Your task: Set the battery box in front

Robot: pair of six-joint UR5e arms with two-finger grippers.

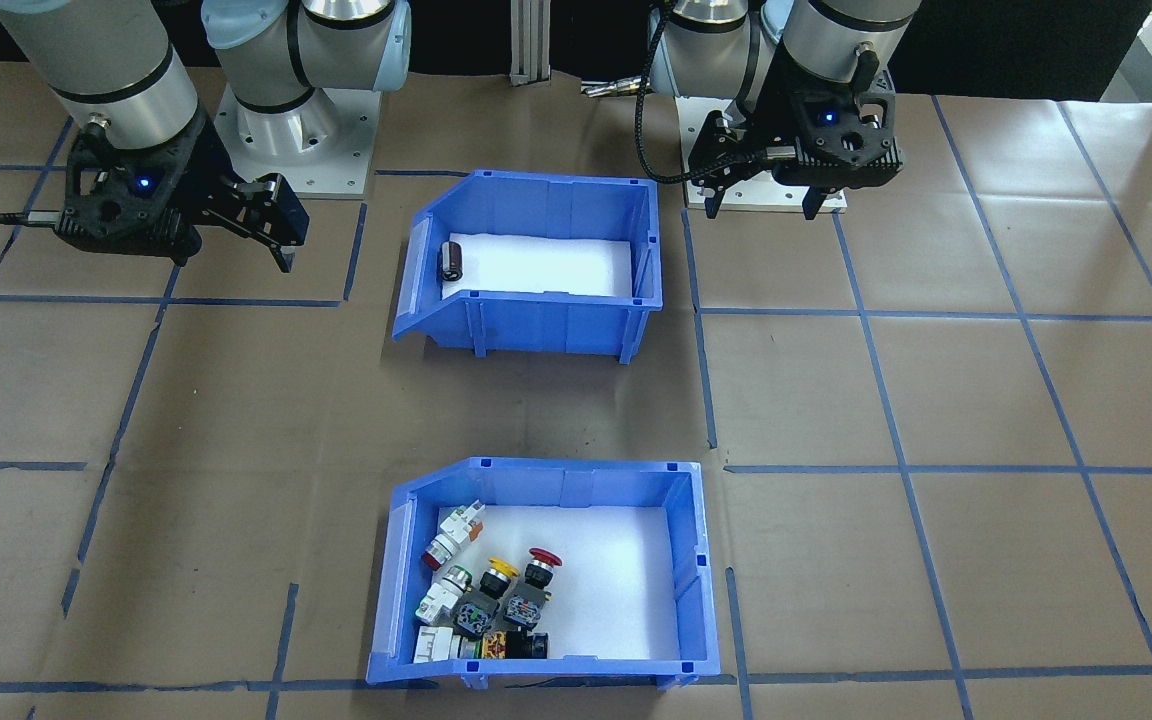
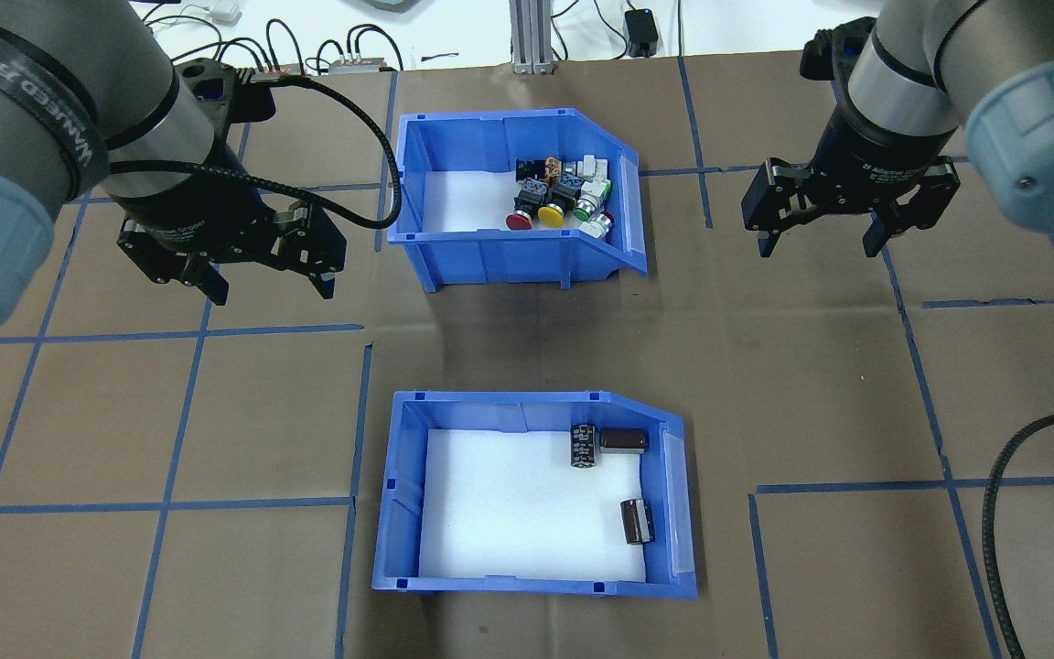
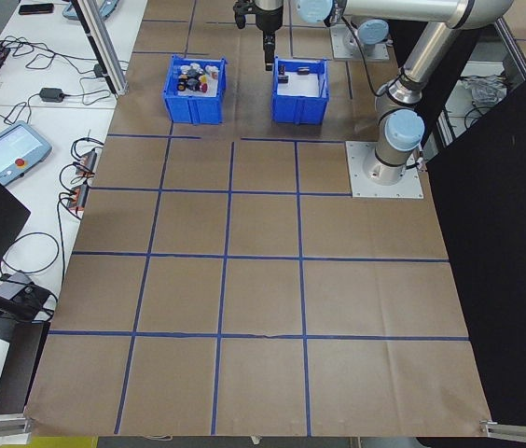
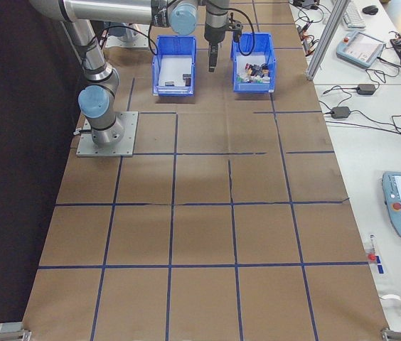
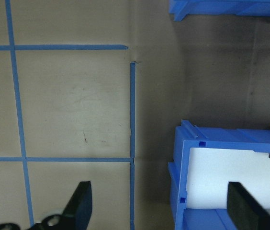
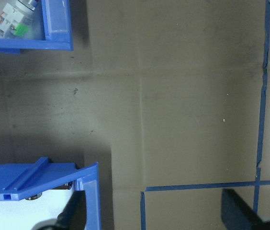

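The battery box (image 2: pixel 527 410) is a blue bin with a white floor, standing on the robot's side of the table, and it holds three dark cylinders (image 2: pixel 584 446). Across the table it shows as the battery box (image 1: pixel 536 325) with one cylinder (image 1: pixel 452 260) in sight. My left gripper (image 2: pixel 269 286) hangs open and empty above the paper, left of both bins. My right gripper (image 2: pixel 820 245) hangs open and empty to their right. In the left wrist view the left gripper (image 5: pixel 159 213) is over bare paper beside the battery box's corner (image 5: pixel 180 191). The right gripper (image 6: pixel 156 215) sees its slanted end (image 6: pixel 39 179).
A matching blue bin (image 2: pixel 500 252) with red, yellow and white push-button switches (image 2: pixel 554 192) stands on the far side, a gap of bare paper between the two bins. Blue tape lines (image 2: pixel 179 421) cross the brown paper. Cables and devices (image 2: pixel 307 55) lie beyond the far edge.
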